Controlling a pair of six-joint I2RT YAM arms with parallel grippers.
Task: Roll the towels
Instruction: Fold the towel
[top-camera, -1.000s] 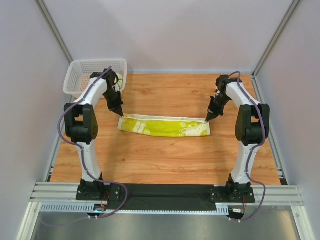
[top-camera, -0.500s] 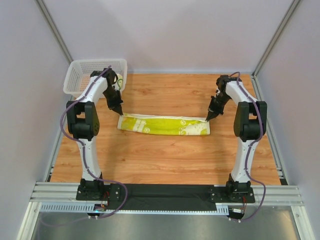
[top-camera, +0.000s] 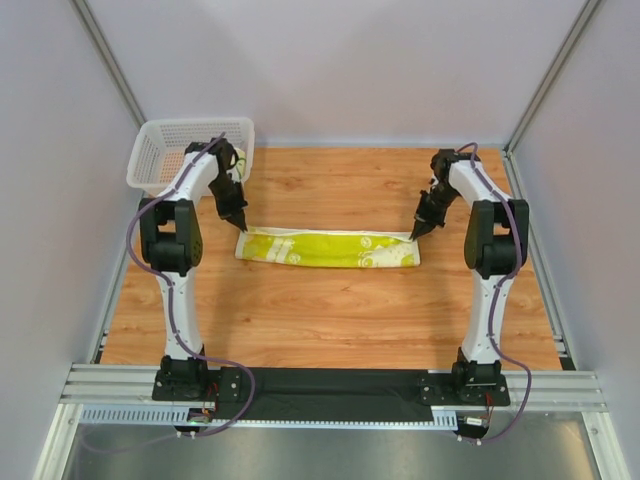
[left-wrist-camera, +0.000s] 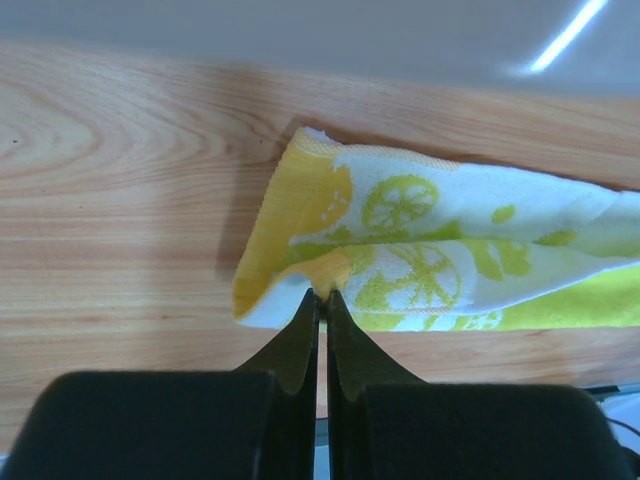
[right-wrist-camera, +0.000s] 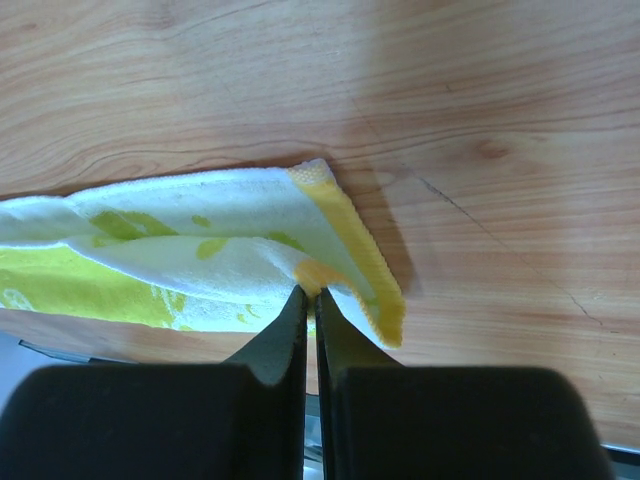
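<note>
One towel (top-camera: 325, 249), yellow and white with lime lemon prints, lies folded lengthwise as a long strip across the middle of the wooden table. My left gripper (top-camera: 241, 227) is shut on its far left corner; in the left wrist view the fingertips pinch a yellow fold of the towel (left-wrist-camera: 420, 260) at the gripper (left-wrist-camera: 322, 293). My right gripper (top-camera: 414, 234) is shut on its far right corner; in the right wrist view the towel (right-wrist-camera: 200, 250) bunches at the gripper (right-wrist-camera: 310, 290). Both pinched corners are lifted slightly over the strip.
A white mesh basket (top-camera: 160, 155) stands at the back left corner, just behind my left arm. Grey walls close the back and sides. The black base rail (top-camera: 330, 385) runs along the near edge.
Both grippers have drawn slightly further back with the pinched corners, and the towel strip looks a little narrower. Both grippers have come down slightly.
</note>
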